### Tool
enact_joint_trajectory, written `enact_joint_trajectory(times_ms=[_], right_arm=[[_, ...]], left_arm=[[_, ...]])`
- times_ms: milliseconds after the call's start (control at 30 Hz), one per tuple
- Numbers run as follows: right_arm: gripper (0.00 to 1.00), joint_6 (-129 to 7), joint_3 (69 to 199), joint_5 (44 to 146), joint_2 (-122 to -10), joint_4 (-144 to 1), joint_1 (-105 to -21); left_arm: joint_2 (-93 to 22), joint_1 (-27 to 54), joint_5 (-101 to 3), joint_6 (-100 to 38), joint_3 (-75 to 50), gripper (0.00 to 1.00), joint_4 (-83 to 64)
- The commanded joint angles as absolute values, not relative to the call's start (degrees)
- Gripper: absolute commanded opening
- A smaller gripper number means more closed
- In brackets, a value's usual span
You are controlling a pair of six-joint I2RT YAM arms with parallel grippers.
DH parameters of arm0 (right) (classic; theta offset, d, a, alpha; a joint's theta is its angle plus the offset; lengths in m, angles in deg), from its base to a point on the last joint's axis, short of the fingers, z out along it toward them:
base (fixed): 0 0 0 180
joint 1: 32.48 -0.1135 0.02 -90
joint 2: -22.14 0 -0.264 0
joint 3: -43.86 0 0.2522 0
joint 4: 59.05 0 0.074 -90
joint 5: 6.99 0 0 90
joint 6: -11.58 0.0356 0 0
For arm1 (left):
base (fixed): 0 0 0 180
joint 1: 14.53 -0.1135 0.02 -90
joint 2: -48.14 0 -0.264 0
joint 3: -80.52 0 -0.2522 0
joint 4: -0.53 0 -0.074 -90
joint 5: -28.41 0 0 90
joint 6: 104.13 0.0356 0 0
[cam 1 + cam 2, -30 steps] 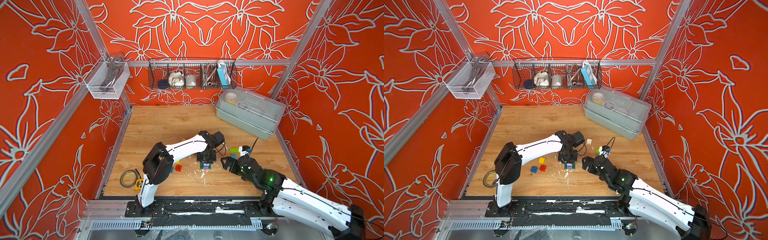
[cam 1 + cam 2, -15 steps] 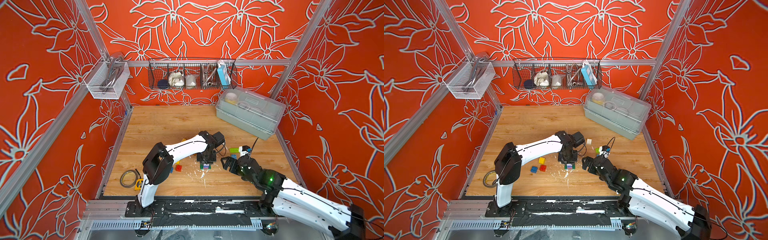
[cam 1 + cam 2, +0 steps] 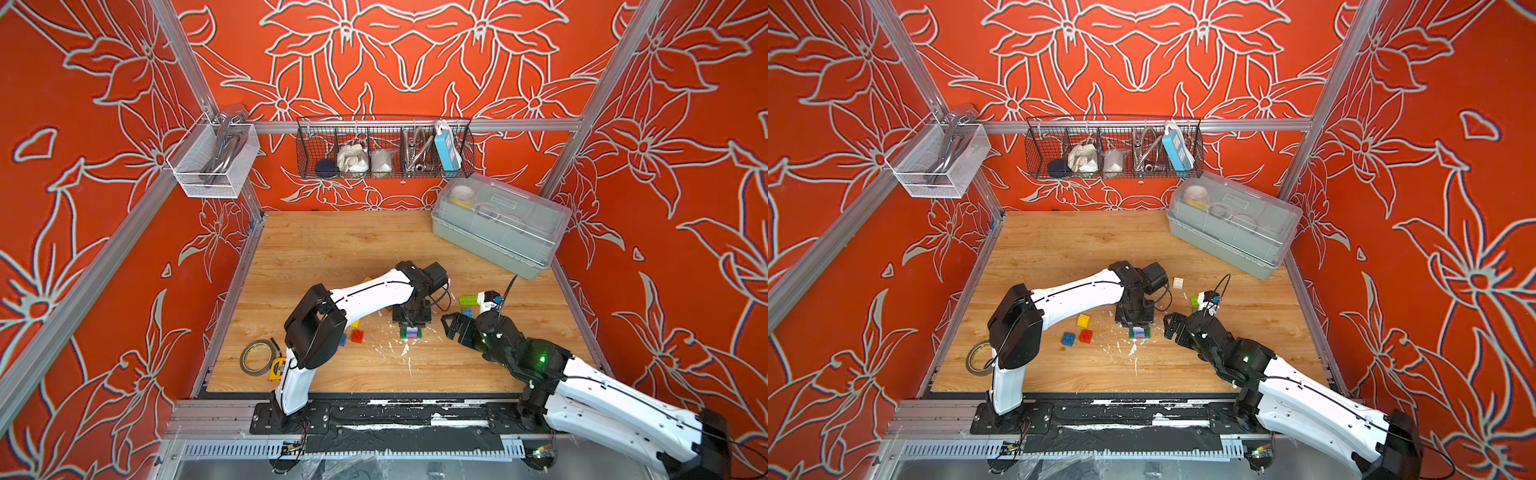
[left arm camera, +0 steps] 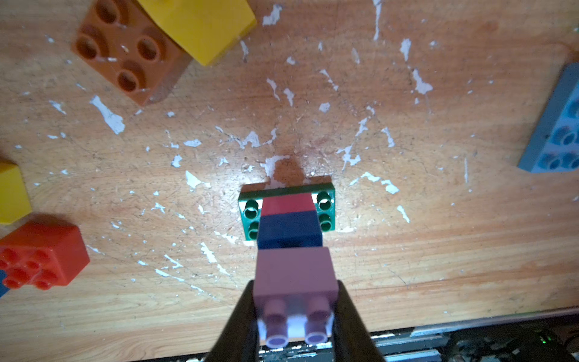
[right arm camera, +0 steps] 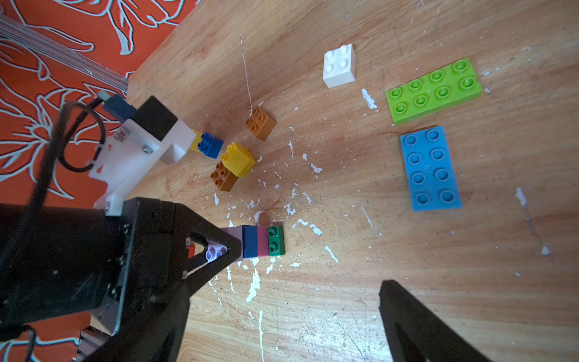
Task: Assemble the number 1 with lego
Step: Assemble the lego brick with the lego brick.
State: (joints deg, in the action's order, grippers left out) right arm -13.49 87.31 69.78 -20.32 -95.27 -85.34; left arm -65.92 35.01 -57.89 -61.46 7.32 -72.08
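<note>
- Left gripper (image 4: 296,313): clamped on lilac brick (image 4: 294,272), the top of the stack.
- Below it: blue brick (image 4: 289,228), pink brick (image 4: 288,203), dark green plate (image 4: 326,203) flat on table (image 3: 332,249).
- Right gripper (image 3: 454,326): jaws apart, empty, near the stack.
- Lime plate (image 5: 434,91), light blue plate (image 5: 430,169), white brick (image 5: 340,65): loose on table.

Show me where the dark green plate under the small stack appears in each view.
In both top views: dark green plate at the left arm's tip.
Left wrist: near the picture's middle.
Right wrist: near the middle too.
Shared landmark: lilac brick atop its stack.
</note>
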Motion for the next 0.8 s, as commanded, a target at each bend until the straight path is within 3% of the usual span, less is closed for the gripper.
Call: enact_joint_trajectory(times_ms=[0, 367, 767], right_arm=[[1.00, -13.42, 86.21, 69.39, -20.31, -94.95, -85.10], [1.00, -13.46, 86.24, 69.59, -20.40, -94.95, -85.04], [1.00, -13.38, 86.07, 69.49, -20.13, -94.83, -85.04]], left_arm=[[-67.97, 34.34, -58.79, -60.89, 4.91, 0.11, -72.90], [-68.75, 34.43, -56.67, -60.64, 0.52, 0.00, -68.52], [-71.89, 34.52, -56.80, -60.74, 0.68, 0.00, -69.90]])
